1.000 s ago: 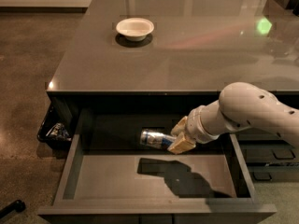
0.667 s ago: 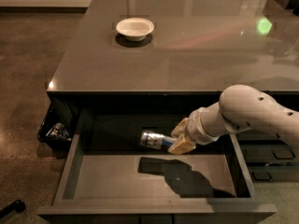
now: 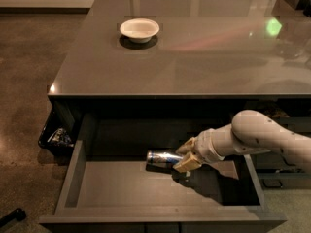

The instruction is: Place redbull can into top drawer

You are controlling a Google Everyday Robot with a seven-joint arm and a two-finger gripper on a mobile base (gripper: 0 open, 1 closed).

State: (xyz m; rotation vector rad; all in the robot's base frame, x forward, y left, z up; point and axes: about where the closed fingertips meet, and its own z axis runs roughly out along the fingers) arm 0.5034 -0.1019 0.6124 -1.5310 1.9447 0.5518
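The top drawer (image 3: 73, 178) is pulled open under the grey table. The redbull can (image 3: 161, 158) lies on its side, low in the drawer near its back middle, close to or on the floor; I cannot tell which. My gripper (image 3: 186, 156) reaches in from the right on the white arm. Its tan fingers (image 3: 187, 165) are closed around the can's right end. The arm's shadow falls on the drawer floor to the right of the can.
A white bowl (image 3: 139, 28) sits on the table top (image 3: 194, 57) at the back left. A dark bin (image 3: 56, 137) with small items stands on the floor left of the drawer. Narrower dark drawers (image 3: 274, 176) are at the right. A black object (image 3: 12, 217) lies at the bottom left.
The gripper and the can have moved down, lower into the drawer. The bowl and the drawer have not moved.
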